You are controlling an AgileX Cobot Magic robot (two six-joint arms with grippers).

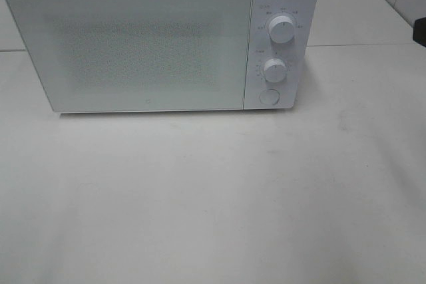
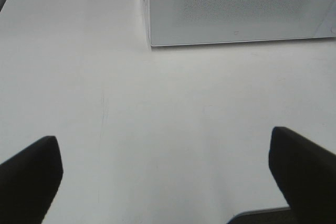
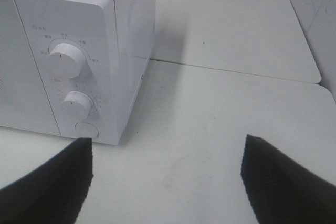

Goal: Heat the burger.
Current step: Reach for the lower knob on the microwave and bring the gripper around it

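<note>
No burger shows in any view. A white microwave (image 1: 133, 44) stands at the back of the table with its door shut, and nothing can be made out through the speckled window. Two round dials (image 1: 281, 29) and a round button (image 1: 269, 96) sit on its right panel. In the left wrist view my left gripper (image 2: 163, 148) is open over bare table, short of the microwave's (image 2: 236, 9) front. My right gripper (image 3: 168, 148) is open too, near the front right corner of the microwave (image 3: 79, 61), holding nothing.
The white table (image 1: 213, 197) spreads in front of the microwave. A seam between tabletops (image 3: 231, 69) runs behind and to the right of it. A dark object (image 1: 420, 31) pokes in at the right edge of the high view.
</note>
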